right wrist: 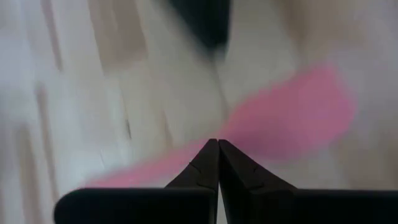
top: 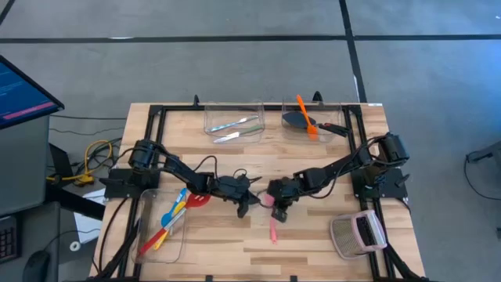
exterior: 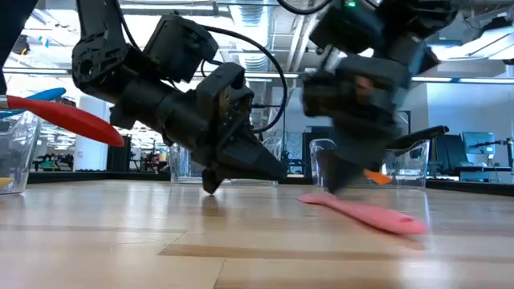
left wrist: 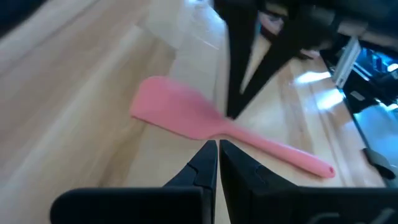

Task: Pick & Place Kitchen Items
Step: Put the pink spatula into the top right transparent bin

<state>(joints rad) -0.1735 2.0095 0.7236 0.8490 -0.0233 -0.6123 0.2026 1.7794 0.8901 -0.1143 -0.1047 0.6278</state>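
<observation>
A pink spatula lies flat on the wooden table near its middle, with its blade toward the far side and its handle toward the near edge. My right gripper is shut, its tips down at the spatula's neck. My left gripper is also shut and empty. It slants down just left of the spatula, its tips close to the tabletop. My right gripper sets its shut fingertips on the pink spatula's neck, where the blade meets the handle. The fingers slant down from above and from the table's right. The spatula lies flat on the table under them.
Two clear bins stand at the far edge, one with silvery cutlery, the other with an orange spatula and a black turner. A clear bin at the near left holds red, yellow and blue utensils. A grey mesh object sits near right.
</observation>
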